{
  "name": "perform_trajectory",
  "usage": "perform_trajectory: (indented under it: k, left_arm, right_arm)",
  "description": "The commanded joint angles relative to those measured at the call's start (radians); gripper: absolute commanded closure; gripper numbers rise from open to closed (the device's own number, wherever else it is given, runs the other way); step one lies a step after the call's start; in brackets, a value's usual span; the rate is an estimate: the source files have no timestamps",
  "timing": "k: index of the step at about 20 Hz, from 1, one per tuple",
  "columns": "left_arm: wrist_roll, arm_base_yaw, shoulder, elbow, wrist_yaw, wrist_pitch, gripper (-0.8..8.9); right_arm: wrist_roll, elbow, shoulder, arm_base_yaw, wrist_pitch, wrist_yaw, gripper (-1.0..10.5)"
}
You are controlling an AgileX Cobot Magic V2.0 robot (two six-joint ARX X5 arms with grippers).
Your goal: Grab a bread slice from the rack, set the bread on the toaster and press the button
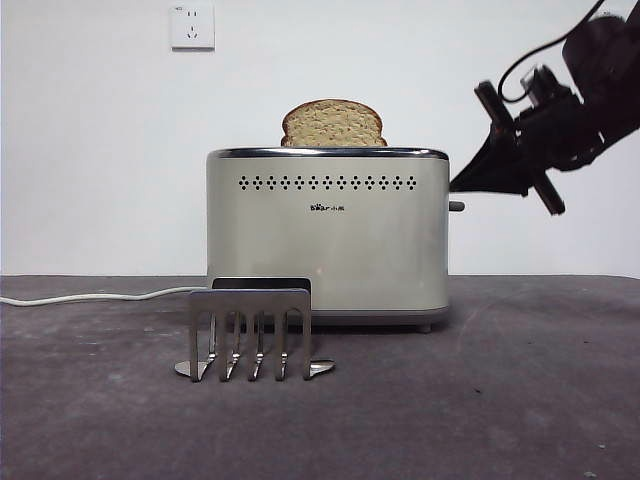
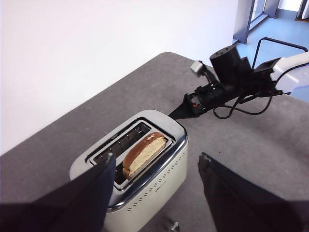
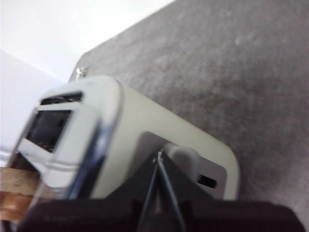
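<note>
The slice of bread (image 1: 333, 125) stands in a slot of the cream toaster (image 1: 327, 235), its domed top sticking out above the chrome rim. It also shows in the left wrist view (image 2: 143, 153). The steel rack (image 1: 250, 332) stands empty in front of the toaster. My right gripper (image 1: 458, 184) is shut; its tip (image 3: 159, 155) sits just above and beside the grey button (image 3: 182, 153) on the toaster's narrow side (image 1: 457, 206). My left gripper (image 2: 156, 157) is open and empty, hovering above the toaster.
A white cable (image 1: 90, 296) runs along the table from the toaster toward the left. A wall socket (image 1: 192, 27) is high on the white wall behind. The dark grey table (image 1: 520, 400) extends around the toaster.
</note>
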Motion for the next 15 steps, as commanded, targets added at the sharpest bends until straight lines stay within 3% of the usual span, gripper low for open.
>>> perform_trajectory:
  k: [1, 8, 15]
  left_arm:
    - [-0.021, -0.002, -0.001, -0.008, 0.024, 0.003, 5.17]
    - [-0.024, -0.002, -0.001, -0.008, 0.027, 0.003, 5.17]
    - [-0.025, -0.002, -0.001, -0.008, 0.027, -0.011, 5.18]
  right_arm:
    - [-0.01, 0.0, 0.031, 0.003, 0.005, 0.002, 9.6]
    - [-0.056, 0.0, 0.079, 0.003, -0.028, 0.006, 9.6]
    - [-0.151, 0.0, 0.158, 0.002, -0.124, 0.059, 9.6]
